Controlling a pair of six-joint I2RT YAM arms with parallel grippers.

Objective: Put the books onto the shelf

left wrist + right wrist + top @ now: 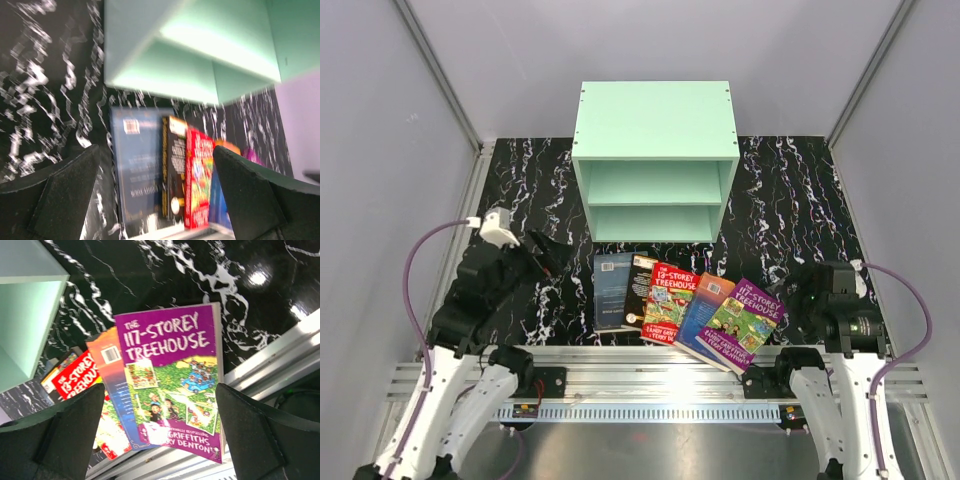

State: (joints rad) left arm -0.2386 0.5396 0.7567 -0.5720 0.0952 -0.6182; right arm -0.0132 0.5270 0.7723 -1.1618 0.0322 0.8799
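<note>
Before the shelf (655,120), five books (685,305) lie fanned flat on the black marbled table (800,190).
Dark blue sits below the shelf's left half and purple beyond its right corner. The left gripper (156,170) and right gripper (160,410) hover on either side of the fan, jaws spread wide.

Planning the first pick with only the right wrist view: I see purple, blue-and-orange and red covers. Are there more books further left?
Observer: Yes, a black book and a dark blue book lie left of the red book, making five.
Operator: Is anything on the shelf?
Observer: No, both compartments of the shelf are empty.
Operator: What about the left gripper?
Observer: The left gripper is open, holds nothing, and sits left of the dark blue book.
</note>
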